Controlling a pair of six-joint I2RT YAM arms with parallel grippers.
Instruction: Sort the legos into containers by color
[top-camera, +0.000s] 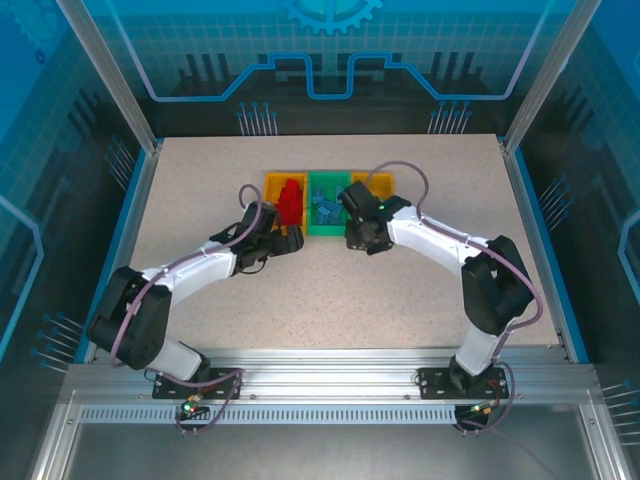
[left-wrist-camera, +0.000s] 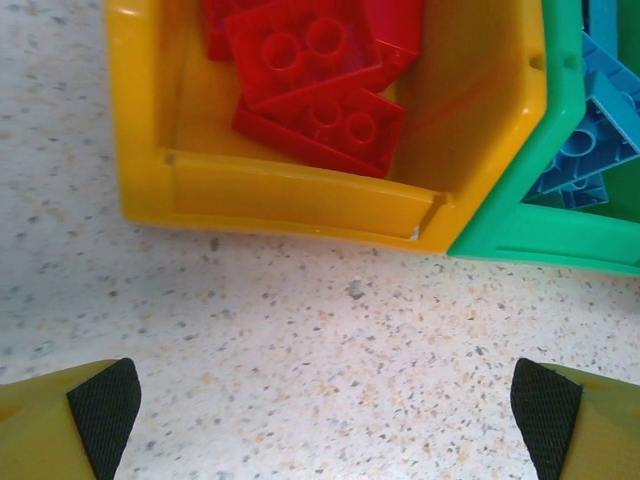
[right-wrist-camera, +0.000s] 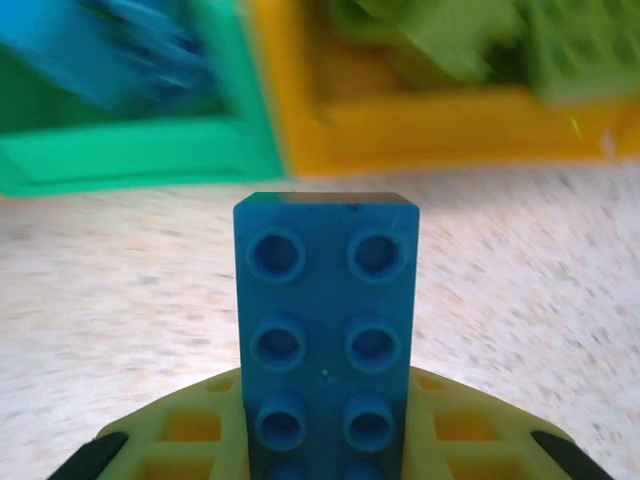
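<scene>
The left gripper (left-wrist-camera: 320, 425) hangs over the table (left-wrist-camera: 300, 320) with jaws spread wide and nothing between them, just short of the left yellow bin (left-wrist-camera: 140, 150), where at least three red bricks (left-wrist-camera: 320, 90) overlap. Of three bins, the green bin (left-wrist-camera: 500, 230) holds several blue bricks (left-wrist-camera: 590, 130), too jumbled to count, and the right yellow bin (right-wrist-camera: 420, 130) holds blurred light green bricks (right-wrist-camera: 450, 40). The right gripper (right-wrist-camera: 325, 455) pinches one blue brick (right-wrist-camera: 325, 290) by its smooth sides, in front of the bins. The brick is likely light, rigid and slick, so flat-wall grips suit it.
</scene>
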